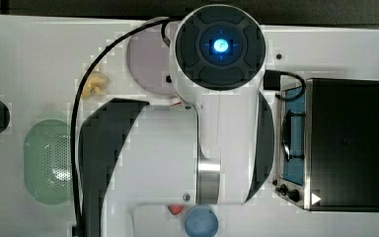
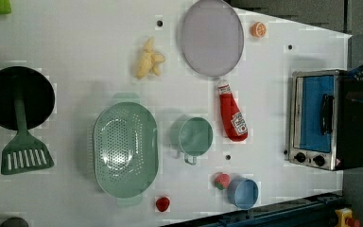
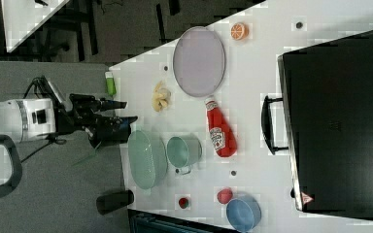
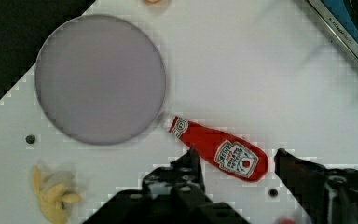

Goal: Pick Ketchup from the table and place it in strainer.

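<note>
1. Ketchup [image 2: 232, 117]: red soft-sided squeeze bottle, white cap, white label. It lies flat on the smooth white table [image 2: 75, 56], cap toward the plate.
2. Plate [image 2: 211, 37]: flat, pale lilac, round with a thin rim, just beside the ketchup cap; cannot tell if they touch.
3. Cup [image 2: 194, 137]: mint-green, round, small handle, between the ketchup and the strainer.
4. Strainer [image 2: 125, 149]: pale mint plastic oval basket, dotted perforated bottom, smooth rim, nothing in it; well apart from the ketchup.
5. Gripper [image 4: 235, 163]: black fingers spread, holding nothing. In the wrist view the ketchup's wide end shows between them, with the gripper off the table.
6. Toaster oven [image 2: 321, 118]: boxy, metal front, blue-tinted glass door, black handle and knobs, at the left view's right.
7. Also: yellow banana bunch [image 2: 148, 59], orange half [image 2: 258, 30], blue bowl [image 2: 243, 192], slotted green spatula [image 2: 22, 142] across a black pan [image 2: 0, 94].
</note>
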Tool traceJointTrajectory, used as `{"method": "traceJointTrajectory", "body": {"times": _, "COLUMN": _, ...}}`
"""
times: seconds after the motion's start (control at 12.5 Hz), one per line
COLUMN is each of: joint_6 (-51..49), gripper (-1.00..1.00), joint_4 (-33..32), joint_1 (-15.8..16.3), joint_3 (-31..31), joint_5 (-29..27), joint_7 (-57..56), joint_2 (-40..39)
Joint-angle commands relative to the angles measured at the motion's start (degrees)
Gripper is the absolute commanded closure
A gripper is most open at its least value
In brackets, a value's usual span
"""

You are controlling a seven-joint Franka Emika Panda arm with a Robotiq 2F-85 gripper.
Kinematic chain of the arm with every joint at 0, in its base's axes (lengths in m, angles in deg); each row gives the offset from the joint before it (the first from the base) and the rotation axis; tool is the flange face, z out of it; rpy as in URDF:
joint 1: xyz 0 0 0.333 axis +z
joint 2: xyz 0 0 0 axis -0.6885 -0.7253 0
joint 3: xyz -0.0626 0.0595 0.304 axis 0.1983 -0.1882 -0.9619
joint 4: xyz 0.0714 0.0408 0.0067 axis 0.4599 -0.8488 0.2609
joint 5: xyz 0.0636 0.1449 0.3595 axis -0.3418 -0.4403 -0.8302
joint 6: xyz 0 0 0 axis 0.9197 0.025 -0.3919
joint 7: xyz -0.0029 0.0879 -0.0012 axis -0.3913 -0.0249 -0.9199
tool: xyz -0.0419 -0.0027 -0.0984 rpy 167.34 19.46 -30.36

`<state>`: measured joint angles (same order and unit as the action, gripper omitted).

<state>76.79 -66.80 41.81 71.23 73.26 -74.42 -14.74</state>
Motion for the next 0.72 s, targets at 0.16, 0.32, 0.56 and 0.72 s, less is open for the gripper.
{"method": "traceJointTrajectory", "body": {"times": 0.16, "joint_6": -5.81, "gripper": -0.8, "joint_4": -8.64, "joint_1": -6.12, "joint_3": -3.46, "joint_5": -2.43, "joint_7": 2.95, "joint_2": 11.92}}
{"method": "traceJointTrajectory", "body": {"times": 0.32, "joint_6": -5.78, "gripper": -1.0, "joint_4": -10.16, "joint_1": -6.09, "joint_3": -3.55, "joint_5": -2.43, "joint_7": 1.91, "joint_2": 11.83}}
{"method": "traceJointTrajectory", "body": {"times": 0.56, "joint_6": -4.55, "gripper": -1.0, "joint_4": -14.17, "joint_1": -6.06, "joint_3": -3.82, "joint_5": -2.44, "joint_7": -7.15, "joint_2": 11.54}}
{"method": "traceJointTrajectory", "body": {"times": 0.72, "joint_6": -1.79, "gripper": -1.0, "joint_4": -17.5, "joint_1": -6.06, "joint_3": -4.12, "joint_5": -2.44, "joint_7": -15.17, "joint_2": 11.46}}
